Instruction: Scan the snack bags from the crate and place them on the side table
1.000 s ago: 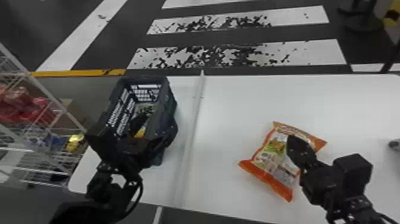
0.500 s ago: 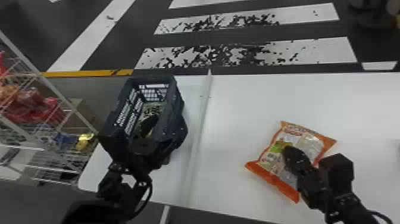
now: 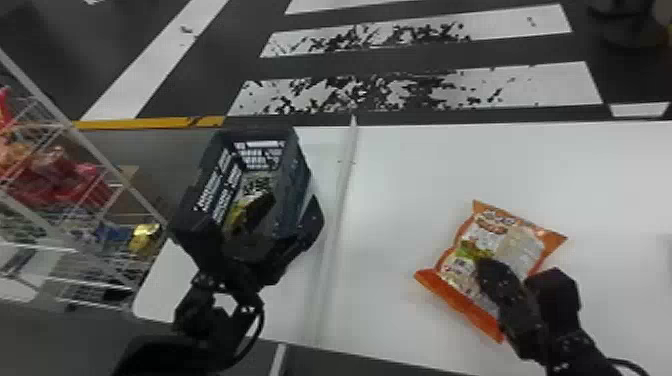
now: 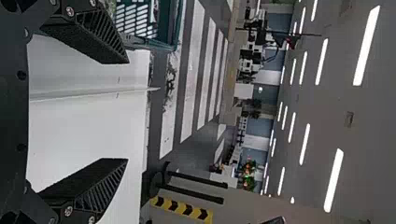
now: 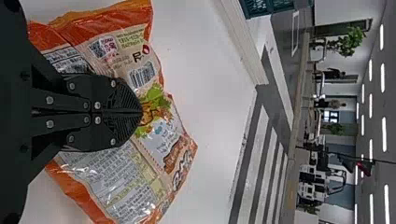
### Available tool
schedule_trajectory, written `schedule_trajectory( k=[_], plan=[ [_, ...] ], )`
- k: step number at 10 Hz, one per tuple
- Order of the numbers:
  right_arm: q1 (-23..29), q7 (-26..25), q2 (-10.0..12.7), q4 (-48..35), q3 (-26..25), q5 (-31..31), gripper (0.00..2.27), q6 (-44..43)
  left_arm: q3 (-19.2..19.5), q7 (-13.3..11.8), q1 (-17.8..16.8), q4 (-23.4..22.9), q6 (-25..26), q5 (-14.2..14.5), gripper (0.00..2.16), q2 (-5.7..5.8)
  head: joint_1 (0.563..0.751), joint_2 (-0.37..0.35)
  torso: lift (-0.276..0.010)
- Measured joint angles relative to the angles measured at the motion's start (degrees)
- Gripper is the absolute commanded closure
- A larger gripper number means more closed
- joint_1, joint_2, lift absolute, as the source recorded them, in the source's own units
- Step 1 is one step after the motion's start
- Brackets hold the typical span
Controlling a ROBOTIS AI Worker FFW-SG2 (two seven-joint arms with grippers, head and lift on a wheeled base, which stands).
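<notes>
The left gripper (image 4: pixel 127 111), its fingers spread wide at the near end of the crate (image 3: pixel 292 195), is best kept clear of that rim while the other side works. To its right, the orange snack bag (image 3: pixel 500 245) lies flat on the worktop (image 3: pixel 400 175) beneath the right gripper (image 5: pixel 141 112), whose fingers are together with nothing visible between them; picking it up probably calls for parting them, straddling a raised fold and pinching gently, leaving the barcode (image 5: pixel 142 74) uncovered.

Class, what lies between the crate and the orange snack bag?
In the head view, a narrow white strip runs between them, with bare tabletop from strip to bag.
</notes>
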Motion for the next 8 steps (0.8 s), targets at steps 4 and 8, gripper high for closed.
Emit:
schedule_trajectory(
  k=[4,8],
  plan=[
    [3.1,0.0,-1.5,-10.2,-0.9,2.1,2.25,3.5,-0.4,-0.2,0.3,-0.3,0.0,0.0,0.15,0.00,0.695,0.241,-0.081],
    [5.9,0.7,-2.0,-14.3,2.7,2.0,2.25,4.4,-0.5,-0.2,0.6,-0.6,0.0,0.1,0.15,0.08,0.695,0.296,-0.081]
  ],
)
